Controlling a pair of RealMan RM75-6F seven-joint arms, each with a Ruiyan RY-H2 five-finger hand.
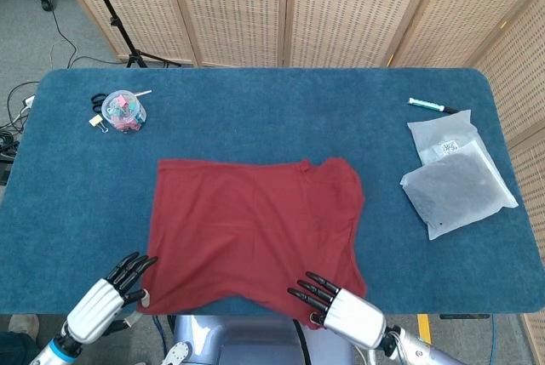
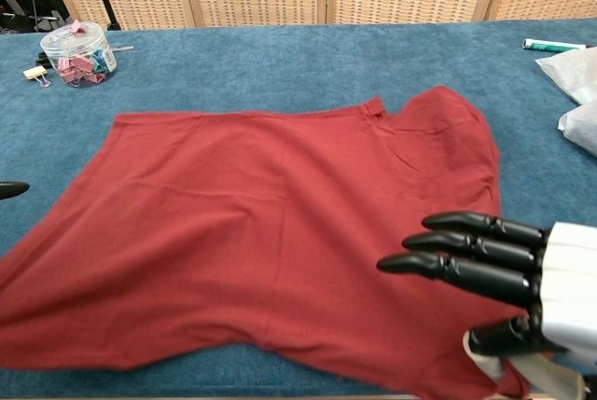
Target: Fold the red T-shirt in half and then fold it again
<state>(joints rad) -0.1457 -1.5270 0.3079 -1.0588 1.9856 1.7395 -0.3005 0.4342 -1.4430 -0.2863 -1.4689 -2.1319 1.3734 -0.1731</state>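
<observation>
On the blue tabletop (image 1: 255, 110), a clear jar of binder clips (image 1: 123, 112) sits far left. A teal marker (image 1: 433, 106) lies far right above two overlapping plastic bags (image 1: 456, 176). Wicker screens (image 1: 289, 8) stand behind.

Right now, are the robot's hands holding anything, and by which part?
Both hold the red cotton T-shirt by its near edge: the left hand at the near-left corner, the right hand at the near-right corner.

The room was bright with soft, even light. Shadows were faint. Both pictures looked sharp, with no glare.
</observation>
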